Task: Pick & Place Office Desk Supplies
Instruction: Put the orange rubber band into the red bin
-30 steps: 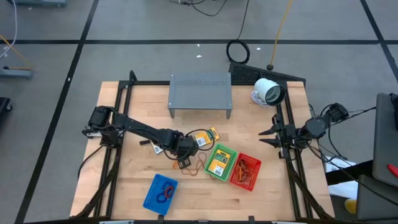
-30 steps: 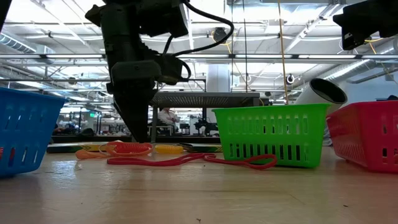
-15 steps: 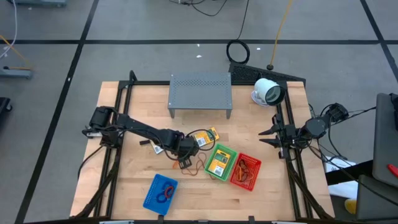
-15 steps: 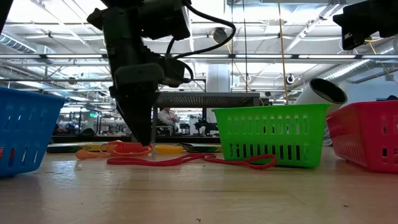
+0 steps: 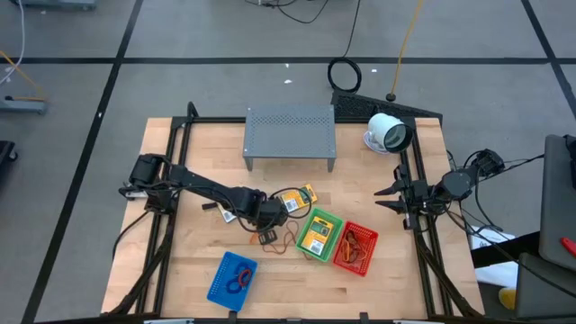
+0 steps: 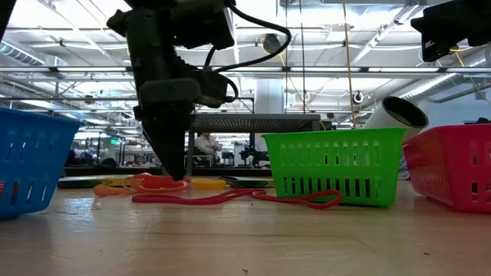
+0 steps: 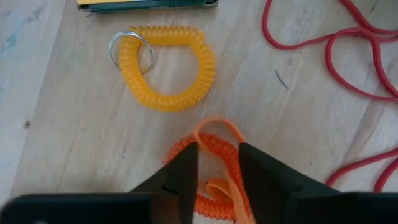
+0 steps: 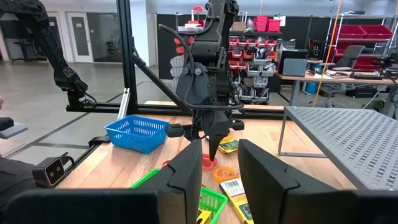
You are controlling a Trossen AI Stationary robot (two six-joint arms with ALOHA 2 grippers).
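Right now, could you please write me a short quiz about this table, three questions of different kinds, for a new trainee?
1. True or false: the left end effector has its fingers around an orange coil.
2. Which basket lies nearest the front edge of the table? A. green basket B. red basket C. blue basket
3. Fill in: the yellow coil carries a metal ____.

Key: 1 true; 2 C; 3 ring.
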